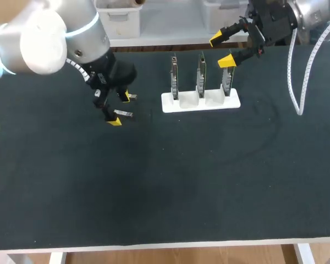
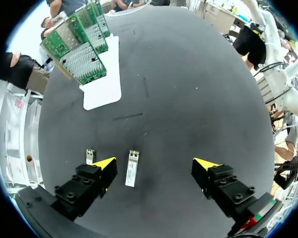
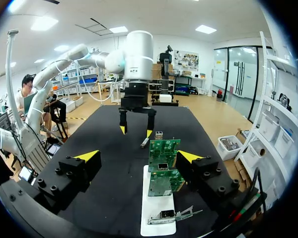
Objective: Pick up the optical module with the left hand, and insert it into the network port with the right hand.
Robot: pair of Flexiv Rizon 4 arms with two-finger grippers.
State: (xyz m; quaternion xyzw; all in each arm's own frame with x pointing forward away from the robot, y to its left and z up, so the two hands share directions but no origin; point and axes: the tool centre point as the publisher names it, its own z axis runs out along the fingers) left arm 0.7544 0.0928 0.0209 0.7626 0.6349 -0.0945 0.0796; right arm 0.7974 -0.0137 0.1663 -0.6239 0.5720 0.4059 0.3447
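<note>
A small silver optical module (image 2: 132,168) lies flat on the black table between the open fingers of my left gripper (image 2: 156,166), nearer one finger, touching neither. A second module (image 2: 90,156) lies just outside that finger. In the head view my left gripper (image 1: 120,109) hovers low over the first module (image 1: 124,114), with the second module (image 1: 132,97) behind it. Three green boards with network ports (image 1: 201,77) stand upright in a white holder (image 1: 231,102). My right gripper (image 1: 221,49) is open and empty, above and behind the holder's right end; the boards (image 3: 161,163) lie ahead of my right gripper (image 3: 139,156).
A white cable (image 1: 292,71) hangs from my right arm down to the table at the right of the holder. The white holder's base (image 3: 156,213) lies under my right gripper. The table's front edge (image 1: 165,242) runs along the near side.
</note>
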